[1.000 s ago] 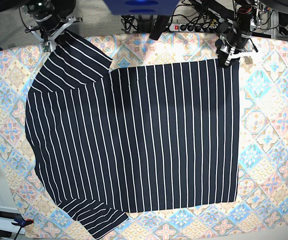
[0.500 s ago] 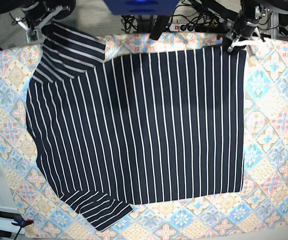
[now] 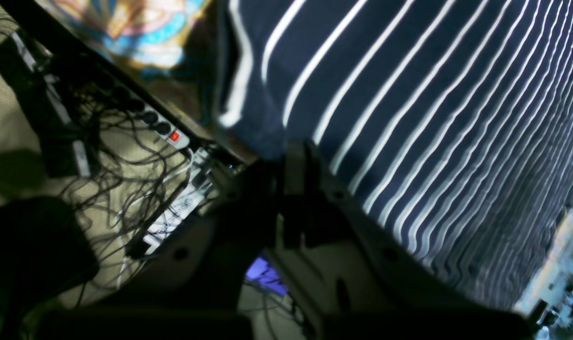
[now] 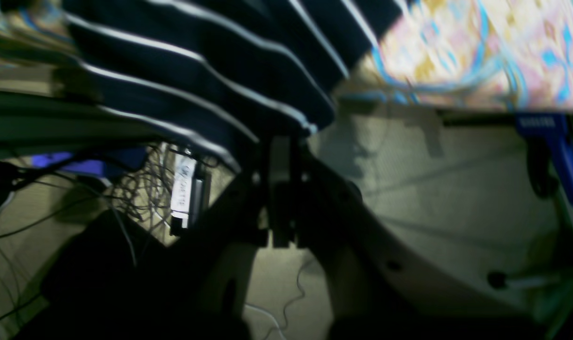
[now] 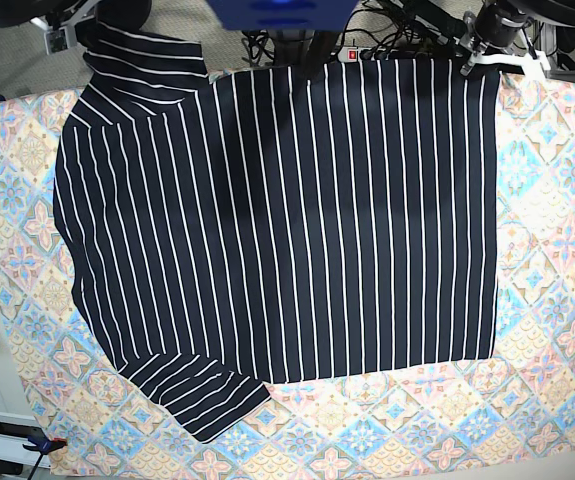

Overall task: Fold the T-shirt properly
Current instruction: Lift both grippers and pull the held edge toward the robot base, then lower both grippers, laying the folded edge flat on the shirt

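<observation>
Overhead, both arms are reaching in at the top edge of the frame: the left gripper [image 5: 489,55] at upper right and the right gripper [image 5: 67,35] at upper left are each clenching a corner of the dark navy T-shirt with thin white pinstripes [image 5: 287,230]. It is lying spread across the pastel tile-patterned tablecloth [image 5: 557,300]. Both wrist views are dim and blurred, the arms largely cut off.

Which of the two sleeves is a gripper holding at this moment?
The far sleeve, pinched by the right gripper past the tablecloth edge. The near sleeve of the T-shirt lies flat, untouched.
</observation>
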Motion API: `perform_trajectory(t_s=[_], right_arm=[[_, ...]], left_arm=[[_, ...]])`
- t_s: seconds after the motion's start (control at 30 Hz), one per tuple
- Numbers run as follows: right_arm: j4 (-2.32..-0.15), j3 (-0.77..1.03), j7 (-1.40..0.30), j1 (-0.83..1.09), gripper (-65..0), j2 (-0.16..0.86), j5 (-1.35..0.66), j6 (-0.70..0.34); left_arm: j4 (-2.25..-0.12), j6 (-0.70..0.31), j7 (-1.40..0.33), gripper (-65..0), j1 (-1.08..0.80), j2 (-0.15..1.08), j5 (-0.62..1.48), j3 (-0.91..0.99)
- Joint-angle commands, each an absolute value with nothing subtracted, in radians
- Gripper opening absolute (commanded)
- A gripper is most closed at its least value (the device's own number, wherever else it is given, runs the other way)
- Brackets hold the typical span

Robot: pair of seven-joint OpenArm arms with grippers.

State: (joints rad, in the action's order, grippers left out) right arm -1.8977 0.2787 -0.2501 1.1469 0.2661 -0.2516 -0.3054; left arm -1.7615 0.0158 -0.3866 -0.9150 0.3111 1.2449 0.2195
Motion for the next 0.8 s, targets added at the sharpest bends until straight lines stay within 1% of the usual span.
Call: perform_trajectory(t_s=[0.0,0.17,0.5,0.6,0.77], right_arm=[[-1.920,0.300,-0.228,1.164,-64.7,0.280,-0.255,-0.302],[-1.951,0.306,-0.229,1.104,-64.7,0.283,-0.255,-0.302],[-1.954,0.306,-0.236,0.905,-64.7,0.285,-0.255,-0.302],[-1.954,0.306,-0.282,0.826,-64.7,0.285,-0.255,-0.302],[-1.952,0.300,-0.348,0.702,-64.7,0.285,-0.255,-0.302]], left_arm=[[-1.805,-0.001,-0.375,-65.0,-0.924,0.318,1.247,0.229],[-1.867,0.001,-0.375,-65.0,-0.886,0.314,1.193,0.254],[-1.867,0.002,-0.375,-65.0,-0.746,0.311,1.188,0.257],[-1.863,0.002,-0.374,-65.0,-0.694,0.311,1.187,0.259],[-1.862,0.002,-0.372,-65.0,-0.619,0.309,1.118,0.259]])
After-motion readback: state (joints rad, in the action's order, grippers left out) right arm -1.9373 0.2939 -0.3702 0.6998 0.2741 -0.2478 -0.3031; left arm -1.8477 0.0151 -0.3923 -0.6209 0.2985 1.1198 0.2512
